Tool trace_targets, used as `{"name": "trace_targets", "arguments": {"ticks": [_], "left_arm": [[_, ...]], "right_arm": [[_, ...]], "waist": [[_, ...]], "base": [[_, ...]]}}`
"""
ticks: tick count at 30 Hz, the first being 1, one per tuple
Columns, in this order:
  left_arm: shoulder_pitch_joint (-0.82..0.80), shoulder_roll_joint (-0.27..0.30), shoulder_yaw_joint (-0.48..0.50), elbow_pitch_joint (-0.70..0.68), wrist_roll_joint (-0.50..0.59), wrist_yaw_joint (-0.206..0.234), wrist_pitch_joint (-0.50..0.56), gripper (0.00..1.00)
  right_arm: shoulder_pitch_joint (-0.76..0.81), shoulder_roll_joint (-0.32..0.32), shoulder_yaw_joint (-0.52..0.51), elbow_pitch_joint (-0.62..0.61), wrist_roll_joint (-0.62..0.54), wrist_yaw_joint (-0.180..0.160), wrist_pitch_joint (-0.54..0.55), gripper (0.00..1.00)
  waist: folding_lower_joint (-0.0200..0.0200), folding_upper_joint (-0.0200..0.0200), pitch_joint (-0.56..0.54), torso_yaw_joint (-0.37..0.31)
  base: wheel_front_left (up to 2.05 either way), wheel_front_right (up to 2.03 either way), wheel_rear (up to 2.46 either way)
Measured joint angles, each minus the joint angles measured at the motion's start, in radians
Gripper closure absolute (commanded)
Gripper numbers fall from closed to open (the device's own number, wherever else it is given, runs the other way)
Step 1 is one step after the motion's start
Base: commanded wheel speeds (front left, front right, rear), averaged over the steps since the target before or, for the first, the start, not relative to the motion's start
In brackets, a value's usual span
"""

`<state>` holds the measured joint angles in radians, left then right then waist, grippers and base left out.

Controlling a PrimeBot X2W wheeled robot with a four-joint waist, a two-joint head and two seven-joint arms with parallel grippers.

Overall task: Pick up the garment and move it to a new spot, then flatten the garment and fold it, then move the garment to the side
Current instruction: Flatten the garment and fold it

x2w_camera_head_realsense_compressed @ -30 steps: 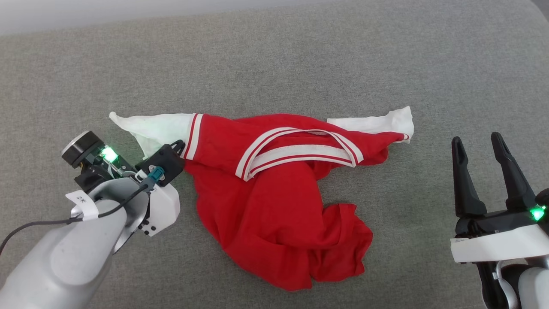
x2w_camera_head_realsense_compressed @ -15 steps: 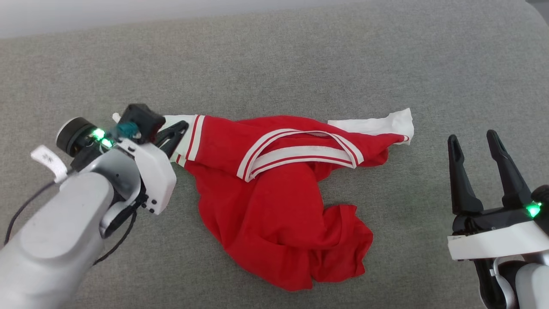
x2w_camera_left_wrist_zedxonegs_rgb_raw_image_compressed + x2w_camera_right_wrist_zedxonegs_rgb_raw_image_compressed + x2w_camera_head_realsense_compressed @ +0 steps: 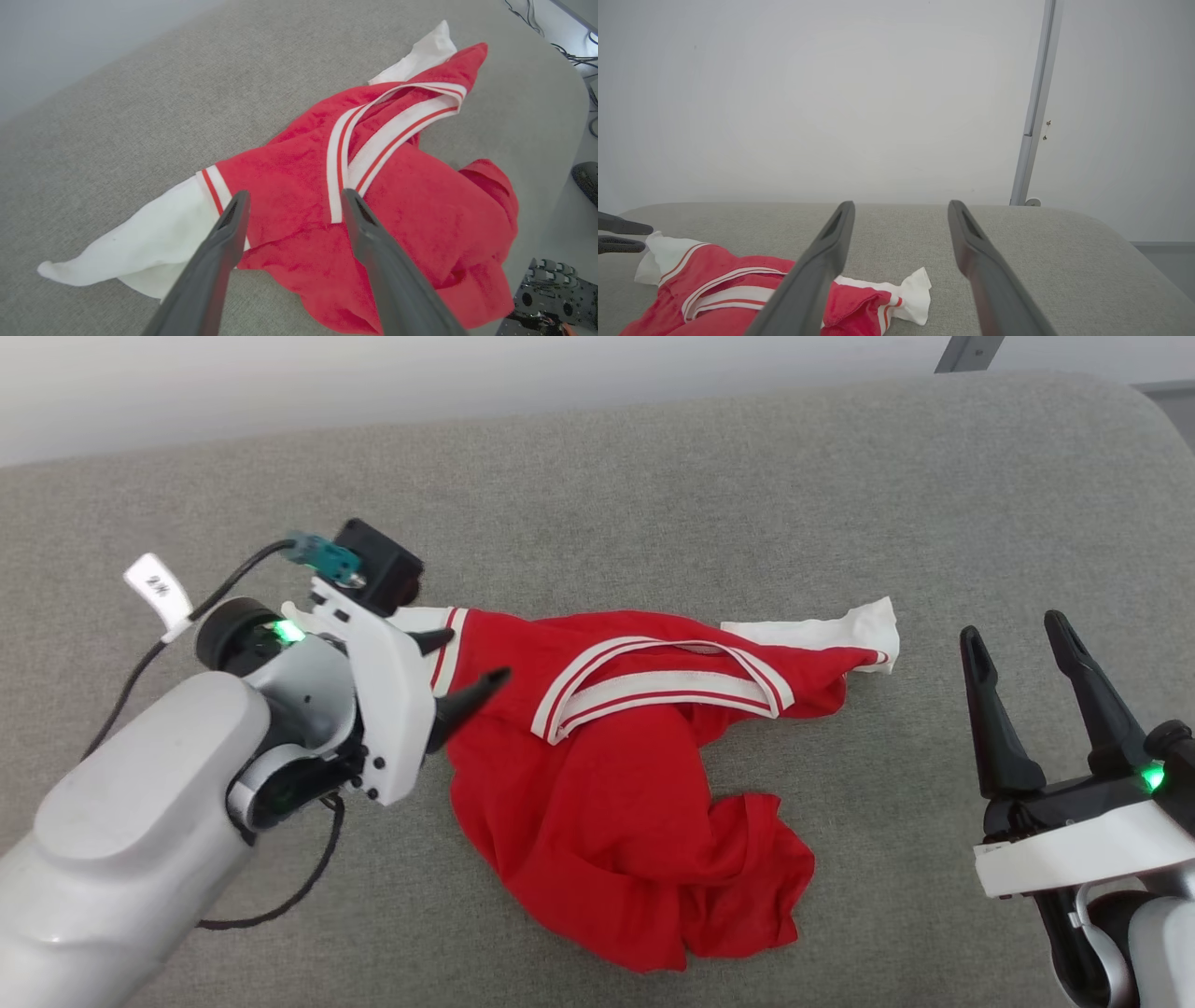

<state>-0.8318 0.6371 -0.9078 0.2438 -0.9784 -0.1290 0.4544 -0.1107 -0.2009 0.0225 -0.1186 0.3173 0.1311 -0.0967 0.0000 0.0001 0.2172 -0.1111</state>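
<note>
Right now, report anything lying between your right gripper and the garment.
Nothing visible stands in the way: bare grey padded surface separates the open right gripper from the garment, whose white sleeve lies nearest it.

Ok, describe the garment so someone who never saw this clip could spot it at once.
On the wide grey upholstered surface, between the left gripper and the right gripper, the garment lies crumpled. It is bright red with white sleeves and white-and-red striped bands, unlike the plain grey fabric under it and the dark grippers beside it.
</note>
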Motion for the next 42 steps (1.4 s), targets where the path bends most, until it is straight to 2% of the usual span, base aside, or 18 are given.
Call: {"name": "trace_targets", "arguments": {"ticks": [4,9,14,28,29,30,31,42], "left_arm": [[-0.010,-0.011,-0.051,-0.015,-0.017,0.000,0.049,0.00],[-0.016,-0.040,-0.104,0.019,-0.011,0.000,0.036,0.00],[-0.045,-0.043,-0.142,0.074,-0.004,0.000,0.012,0.00],[-0.077,-0.077,-0.185,0.215,-0.072,0.000,0.021,0.00],[-0.079,-0.080,-0.185,0.222,-0.081,0.000,0.021,0.37],[-0.082,-0.083,-0.186,0.228,-0.087,0.000,0.027,0.80],[-0.086,-0.085,-0.189,0.230,-0.087,0.000,0.030,1.00],[-0.128,-0.074,-0.200,0.227,-0.139,0.000,0.061,1.00]], "right_arm": [[-0.003,-0.005,0.003,-0.004,0.001,0.000,0.008,0.00],[-0.021,-0.006,0.017,-0.014,0.002,0.000,0.009,0.00],[-0.047,-0.007,0.031,-0.017,0.002,0.000,0.009,0.00],[-0.075,-0.001,0.041,-0.005,-0.001,0.000,-0.011,0.00],[-0.075,-0.001,0.041,-0.005,-0.001,0.000,-0.014,0.00],[-0.075,0.000,0.040,-0.004,-0.002,0.000,-0.015,0.00],[-0.075,0.000,0.038,-0.003,-0.002,0.000,-0.019,0.00],[-0.075,0.006,0.027,0.005,-0.015,0.000,-0.035,0.00]], "waist": [[0.0000,0.0000,-0.008,0.000],[0.0000,0.0000,0.016,-0.016],[-0.0001,0.0000,0.048,-0.041],[0.0000,0.0000,0.086,-0.083],[0.0000,0.0000,0.087,-0.084],[0.0000,0.0000,0.089,-0.084],[0.0000,0.0000,0.090,-0.084],[0.0000,0.0000,0.092,-0.076]], "base": [[0.00,0.00,0.00],[0.00,0.00,0.00],[0.00,0.00,0.00],[0.00,0.00,0.00],[0.00,0.00,0.00],[0.00,0.00,0.00],[0.00,0.00,0.00],[0.00,0.00,0.00]]}}
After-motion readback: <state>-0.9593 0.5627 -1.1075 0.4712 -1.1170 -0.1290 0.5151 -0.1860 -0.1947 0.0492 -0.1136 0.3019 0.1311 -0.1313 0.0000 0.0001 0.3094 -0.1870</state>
